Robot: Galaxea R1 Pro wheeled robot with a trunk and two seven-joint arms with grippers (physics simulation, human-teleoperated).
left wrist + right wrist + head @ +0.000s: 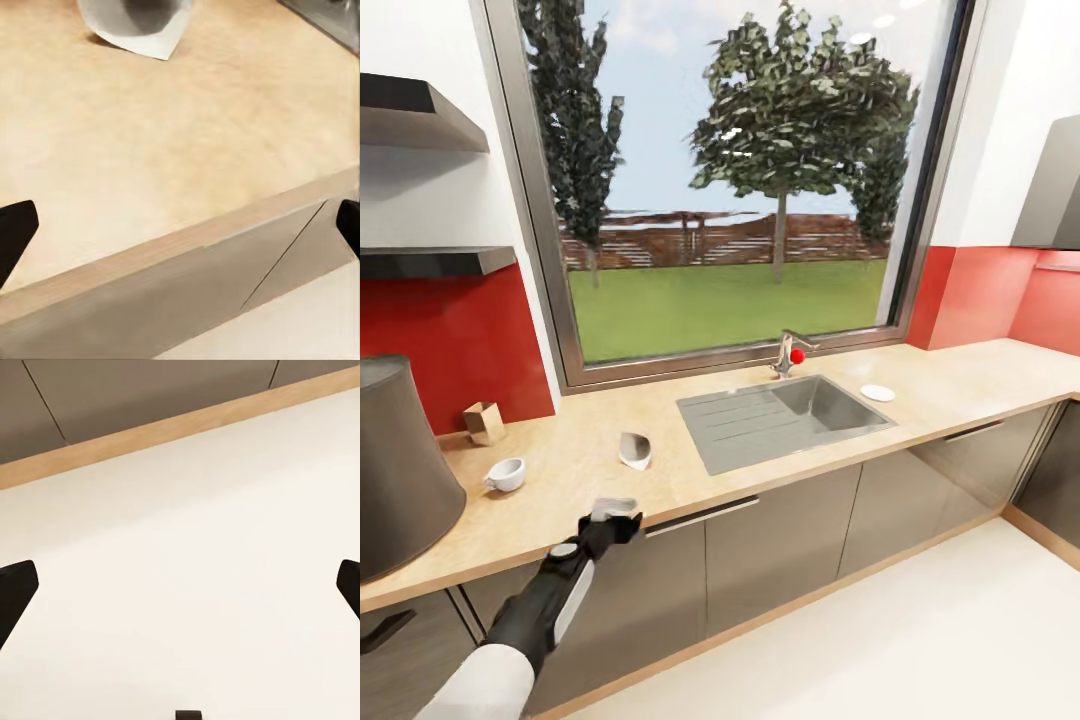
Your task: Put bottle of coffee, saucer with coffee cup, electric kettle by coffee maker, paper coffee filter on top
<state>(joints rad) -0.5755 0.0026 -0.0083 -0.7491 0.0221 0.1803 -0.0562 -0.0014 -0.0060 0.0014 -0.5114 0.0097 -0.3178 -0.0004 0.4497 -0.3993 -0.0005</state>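
The left pincer (pixel 615 518) hangs at the front edge of the bench (pixel 590 470), its black arm rising from the lower left of the head view; the left wrist view shows its fingertips (pixel 15 232) spread wide, nothing between them, over the pale wood edge and the grey cabinet fronts (pixel 225 300) below. That same wrist view catches the paper coffee filter (pixel 139 26) lying on its side a little farther in on the wood, which the head view places as a white cone (pixel 636 450) just ahead of the pincer and left of the sink (pixel 785 420). The right pincer (pixel 180 585) looks down at the cream floor (pixel 195 585) with its dark fingertips (pixel 15 592) also spread and empty, a wooden plinth strip and cabinet fronts beyond. Left of the filter, the white coffee cup (pixel 506 474) sits on the bench, and behind it, near the red backsplash, stands a small tan box (pixel 484 422). A large dark tapered body (pixel 400 470) fills the near left corner; what it is I cannot tell. Past the sink, a white saucer (pixel 877 393) rests on the bench near the basin's right corner, well apart from the cup. A faucet with a red knob (pixel 792 355) stands under the big window (pixel 740 180), trees and lawn outside. Two dark shelves (pixel 435 262) hang on the left wall.
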